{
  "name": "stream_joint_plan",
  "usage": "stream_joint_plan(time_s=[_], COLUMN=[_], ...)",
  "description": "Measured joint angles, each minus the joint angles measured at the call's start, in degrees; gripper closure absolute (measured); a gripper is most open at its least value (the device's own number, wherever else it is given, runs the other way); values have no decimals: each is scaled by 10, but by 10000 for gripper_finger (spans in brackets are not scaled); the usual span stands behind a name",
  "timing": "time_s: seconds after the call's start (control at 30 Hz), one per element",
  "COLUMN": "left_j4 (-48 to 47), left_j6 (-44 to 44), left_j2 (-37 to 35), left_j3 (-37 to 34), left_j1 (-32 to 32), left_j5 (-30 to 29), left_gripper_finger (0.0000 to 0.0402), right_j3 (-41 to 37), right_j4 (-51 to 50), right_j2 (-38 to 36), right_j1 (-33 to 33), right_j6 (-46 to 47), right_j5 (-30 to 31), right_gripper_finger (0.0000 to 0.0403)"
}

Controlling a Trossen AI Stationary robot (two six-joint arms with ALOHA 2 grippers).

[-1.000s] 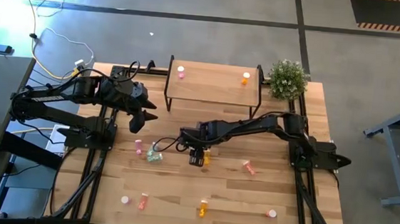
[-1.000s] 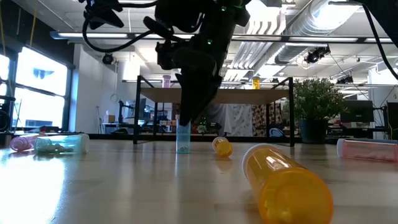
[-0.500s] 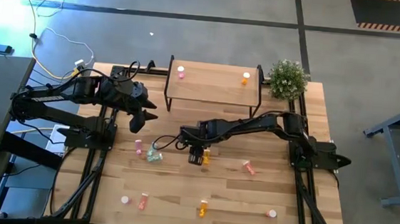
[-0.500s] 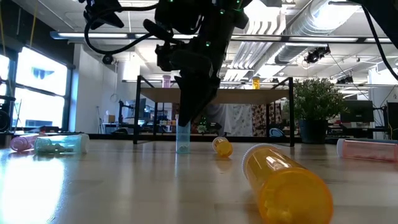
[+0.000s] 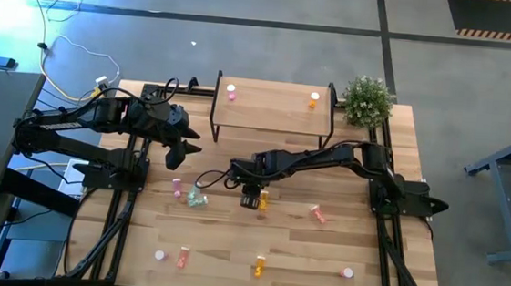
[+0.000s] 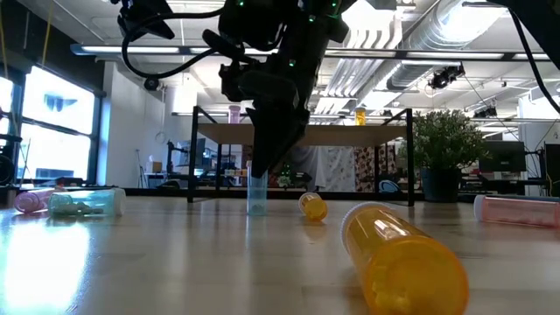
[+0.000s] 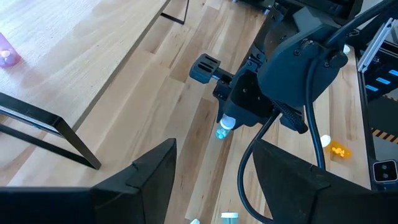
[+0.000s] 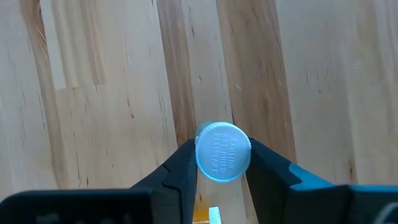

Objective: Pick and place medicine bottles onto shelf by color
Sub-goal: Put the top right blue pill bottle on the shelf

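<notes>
My right gripper (image 5: 251, 198) hangs over the table's middle, shut on a pale green bottle (image 6: 257, 196) with a white cap (image 8: 223, 151). The bottle stands upright below the fingers. My left gripper (image 5: 174, 152) waits open above the table's left part, touching nothing. The shelf (image 5: 271, 117) stands at the far edge and carries a pink bottle (image 5: 231, 91) and an orange bottle (image 5: 314, 99). Another pale green bottle (image 5: 198, 198) and a pink one (image 5: 177, 187) lie left of my right gripper. An orange one (image 5: 264, 199) lies right beside it. My right gripper pinches the pale green bottle just below its cap (image 8: 223, 151) between the two fingers (image 8: 183, 168), coming from above and pointing down. The bottle is upright, with its base (image 6: 257, 211) at the tabletop. It is not lifted off the wood.
A salmon bottle (image 5: 319, 214) lies right of centre. Several more bottles lie along the near edge, among them an orange one (image 5: 258, 267) that looms large in the low view (image 6: 402, 262). A potted plant (image 5: 368, 100) stands at the far right corner beside the shelf.
</notes>
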Motion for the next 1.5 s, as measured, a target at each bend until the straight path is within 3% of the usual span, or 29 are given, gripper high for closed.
stream_joint_plan(time_s=[0.27,0.67,0.97,1.13,1.5], left_j4=[0,1,30,40,39], left_j6=[0,5,5,5,5], left_j2=[0,-1,0,0,1], left_j3=[0,0,0,0,0], left_j1=[8,38,74,96,130], left_j5=[0,0,0,0,0], left_gripper_finger=[200,200,200,200,200], right_j3=[0,1,1,1,1], right_j4=[0,6,11,-16,-63], right_j2=[-26,-130,-206,-248,-313], right_j1=[-15,-69,-131,-180,-292], right_j6=[16,38,-25,-68,-132], right_j5=[-5,-3,15,44,49], right_gripper_finger=[300,299,299,299,299])
